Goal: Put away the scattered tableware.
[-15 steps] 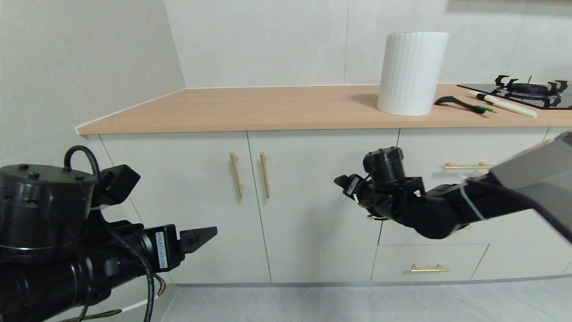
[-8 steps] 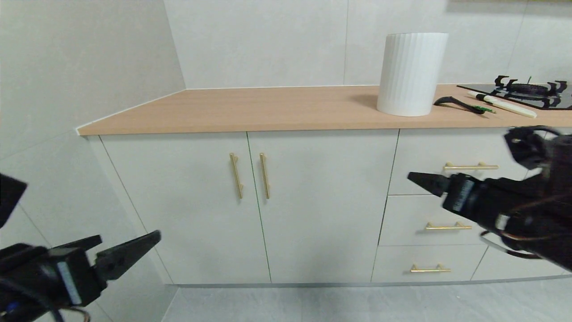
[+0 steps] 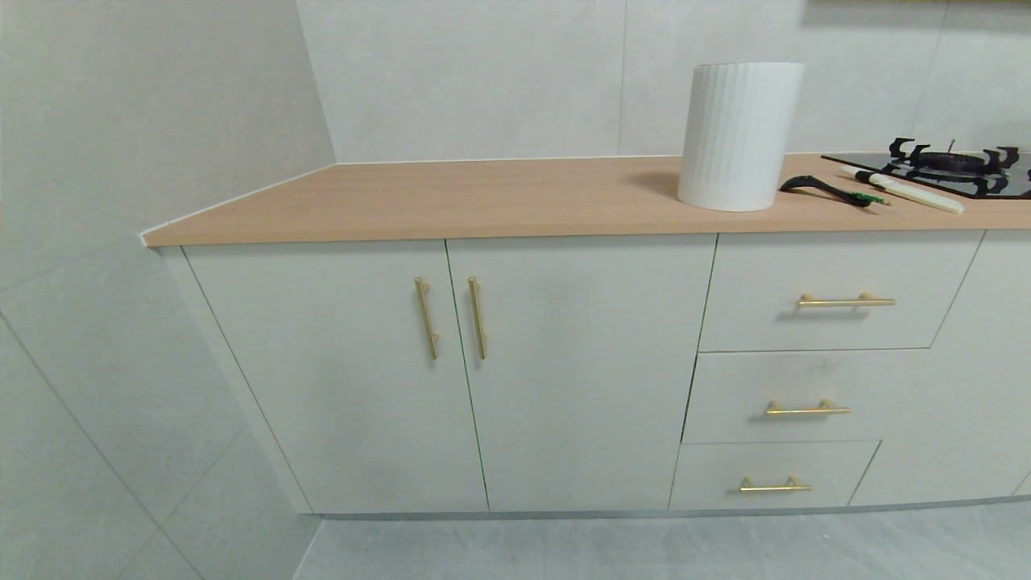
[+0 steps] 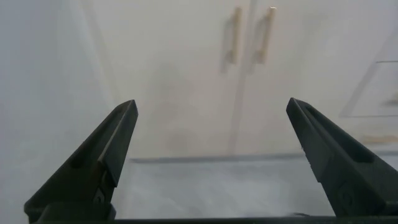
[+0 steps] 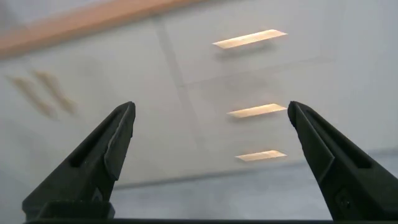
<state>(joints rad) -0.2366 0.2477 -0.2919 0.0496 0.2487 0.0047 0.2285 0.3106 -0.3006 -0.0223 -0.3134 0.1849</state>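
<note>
Pale wood is forming the worktop (image 3: 451,197) in the head view, and the scattered tableware is lying towards its right end. A black utensil (image 3: 823,188) with a curved handle and a green tip is resting flat just beside the foot of a tall white ribbed container (image 3: 741,137). To its right a pale-handled utensil (image 3: 914,192) is lying along the near edge of the hob (image 3: 950,161). Whether the two utensils are touching is too small to tell.

Both are looking slim, stiff and light, so weight is unlikely to be troubling a grasp. The smooth handles may be prone to slipping or rolling under a pinch. As they are lying flat, the fingertips are probably needing to come down either side of a handle near its middle. The container is looking broad and rib-walled, possibly fragile, so its rim is seeming the likelier hold.

In the left wrist view the left claw (image 4: 211,162) is hanging with its fingers wide apart and nothing between them. It is facing the cabinet doors' upright brass handles (image 4: 233,34) and the floor below.

In the right wrist view the right claw (image 5: 211,162) is likewise gaping and empty. It is pointing at the stack of three drawers (image 5: 249,78) beneath the worktop's edge, well apart from the tableware.
</note>
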